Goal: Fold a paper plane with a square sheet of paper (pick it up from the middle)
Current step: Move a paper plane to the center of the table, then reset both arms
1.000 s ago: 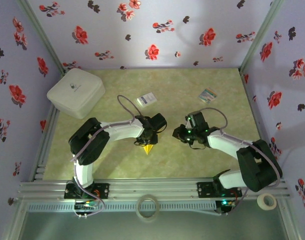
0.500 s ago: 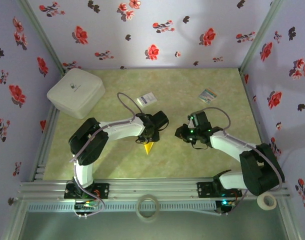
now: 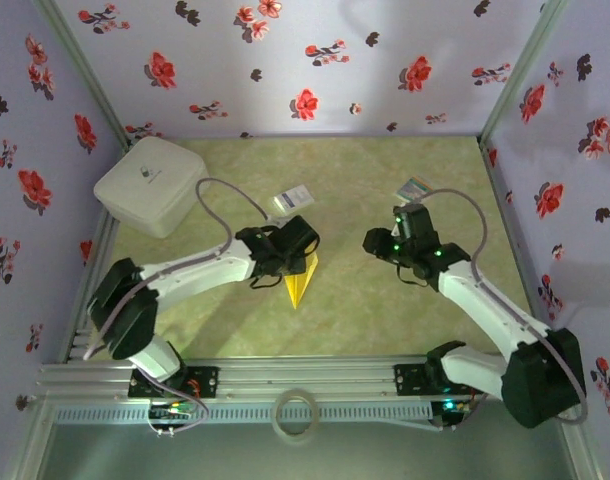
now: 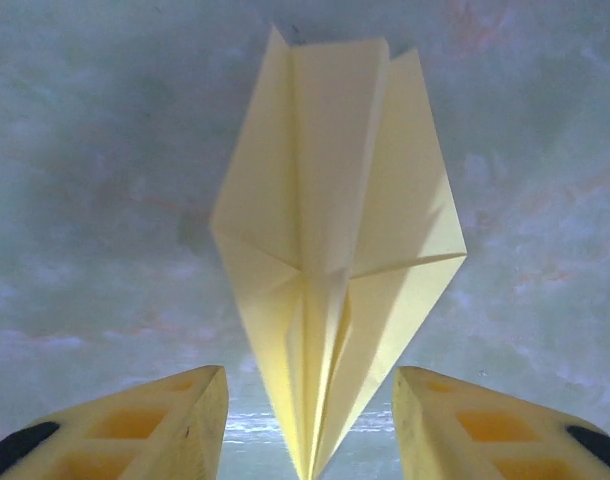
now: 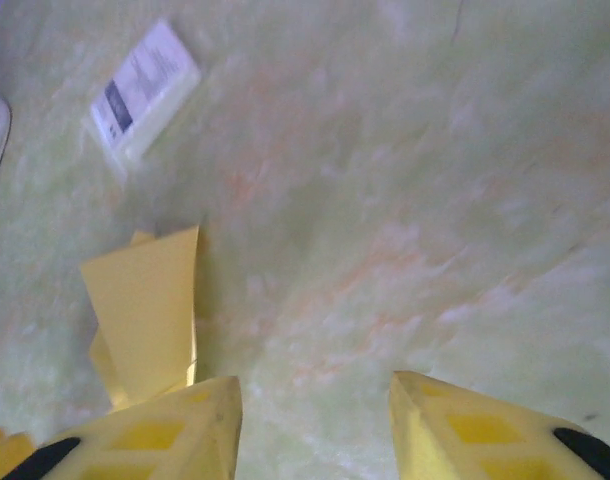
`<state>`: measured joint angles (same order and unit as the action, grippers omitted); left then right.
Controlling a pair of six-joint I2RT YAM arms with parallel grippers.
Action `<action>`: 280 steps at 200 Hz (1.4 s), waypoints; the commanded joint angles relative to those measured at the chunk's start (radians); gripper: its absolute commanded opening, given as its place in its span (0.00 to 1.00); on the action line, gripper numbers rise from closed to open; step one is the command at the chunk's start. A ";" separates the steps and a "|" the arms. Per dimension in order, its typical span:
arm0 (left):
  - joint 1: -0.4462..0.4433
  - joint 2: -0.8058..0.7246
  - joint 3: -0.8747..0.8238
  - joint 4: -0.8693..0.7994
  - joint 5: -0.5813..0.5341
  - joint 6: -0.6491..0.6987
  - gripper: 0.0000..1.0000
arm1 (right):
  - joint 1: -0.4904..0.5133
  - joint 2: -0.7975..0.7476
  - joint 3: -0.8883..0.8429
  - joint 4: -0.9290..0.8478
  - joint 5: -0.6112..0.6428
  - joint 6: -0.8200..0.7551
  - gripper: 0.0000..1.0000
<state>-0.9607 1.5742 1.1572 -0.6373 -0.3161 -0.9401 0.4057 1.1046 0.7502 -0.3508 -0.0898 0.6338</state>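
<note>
While the paper plane lies flat on the counter, nose pointing between the spread left claw, the right claw, also spread and empty, stands farther off.

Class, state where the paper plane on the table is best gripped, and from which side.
Grip the paper plane at its centre crease near the pointed end, where folded layers seem thickest. Come from above, jaws either side of the crease, as the left tool is lined up: the wings lie nearly flat, offering no edge.
</note>
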 commanded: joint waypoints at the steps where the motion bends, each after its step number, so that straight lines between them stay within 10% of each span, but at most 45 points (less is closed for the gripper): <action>1: 0.031 -0.085 -0.066 0.027 -0.099 0.077 0.48 | -0.007 -0.061 0.032 -0.083 0.254 -0.081 0.52; 69: 0.261 -0.396 -0.365 0.221 -0.163 0.333 0.78 | -0.024 -0.118 -0.251 0.432 0.842 -0.463 0.78; 112: 0.470 -0.548 -0.542 0.407 -0.190 0.520 0.99 | -0.120 0.027 -0.333 0.685 0.730 -0.585 0.79; 164: 0.688 -0.555 -0.614 0.555 -0.145 0.655 1.00 | -0.215 0.247 -0.328 0.922 0.562 -0.540 0.79; 258: 0.779 -0.365 -0.733 1.041 -0.036 0.899 1.00 | -0.334 0.485 -0.429 1.422 0.341 -0.593 0.78; 280: 0.809 -0.291 -0.784 1.248 0.036 0.902 1.00 | -0.346 0.450 -0.376 1.252 0.359 -0.560 0.99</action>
<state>-0.1841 1.2240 0.4221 0.3191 -0.3695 -0.0784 0.0715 1.5646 0.3386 0.8623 0.3099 0.0547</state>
